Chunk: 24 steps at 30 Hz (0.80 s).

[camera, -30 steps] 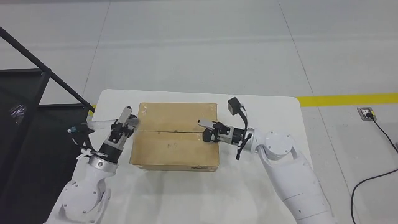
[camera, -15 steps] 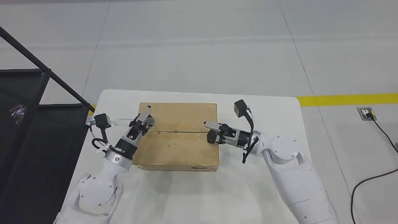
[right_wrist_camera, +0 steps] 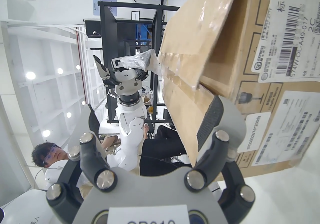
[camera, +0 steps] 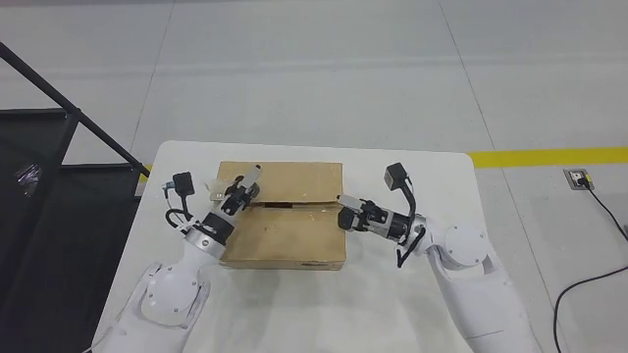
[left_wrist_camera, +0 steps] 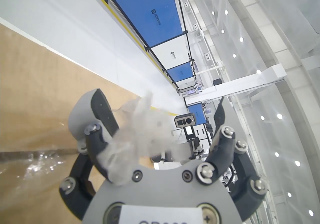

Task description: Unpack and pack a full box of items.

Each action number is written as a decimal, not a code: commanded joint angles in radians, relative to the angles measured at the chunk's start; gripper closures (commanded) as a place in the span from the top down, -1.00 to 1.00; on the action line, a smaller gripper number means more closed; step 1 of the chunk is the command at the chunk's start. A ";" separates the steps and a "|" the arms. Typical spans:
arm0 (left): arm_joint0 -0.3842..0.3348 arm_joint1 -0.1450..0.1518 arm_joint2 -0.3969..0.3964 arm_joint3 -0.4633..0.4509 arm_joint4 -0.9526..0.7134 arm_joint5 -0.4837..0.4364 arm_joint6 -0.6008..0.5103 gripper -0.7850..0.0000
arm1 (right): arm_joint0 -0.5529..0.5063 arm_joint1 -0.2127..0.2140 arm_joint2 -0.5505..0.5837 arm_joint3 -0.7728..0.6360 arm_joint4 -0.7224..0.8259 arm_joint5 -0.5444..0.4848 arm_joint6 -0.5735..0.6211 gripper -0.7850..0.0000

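The left gripper [left_wrist_camera: 160, 110] has its fingers spread wide, and a wad of crumpled clear tape [left_wrist_camera: 140, 132] clings to one finger [left_wrist_camera: 100, 107] without being pinched. It sits over one end of the cardboard box [camera: 285, 230], close to the middle seam. The right gripper [right_wrist_camera: 153, 110] is also spread apart at the opposite end, one finger [right_wrist_camera: 215, 120] against the labelled end wall just under the top edge. The box stands in the middle of the white table [camera: 412, 176], between the two arms. One top flap [right_wrist_camera: 200, 22] is lifted a little, leaving a dark gap along the seam.
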State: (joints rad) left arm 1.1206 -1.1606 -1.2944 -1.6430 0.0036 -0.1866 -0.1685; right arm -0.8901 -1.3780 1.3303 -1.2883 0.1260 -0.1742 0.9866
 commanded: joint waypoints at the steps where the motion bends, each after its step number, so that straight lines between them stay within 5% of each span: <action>1: -0.007 -0.003 0.009 0.004 0.004 0.002 -0.007 1.00 | -0.009 0.004 0.007 -0.007 0.004 -0.001 0.000 1.00; 24: -0.037 -0.029 0.091 0.006 0.071 0.007 -0.043 1.00 | -0.021 0.033 0.010 -0.001 0.048 -0.017 -0.002 1.00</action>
State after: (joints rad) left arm 1.0841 -1.1886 -1.2063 -1.6383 0.0705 -0.1793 -0.2105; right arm -0.9119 -1.3457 1.3413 -1.2901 0.1724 -0.1911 0.9849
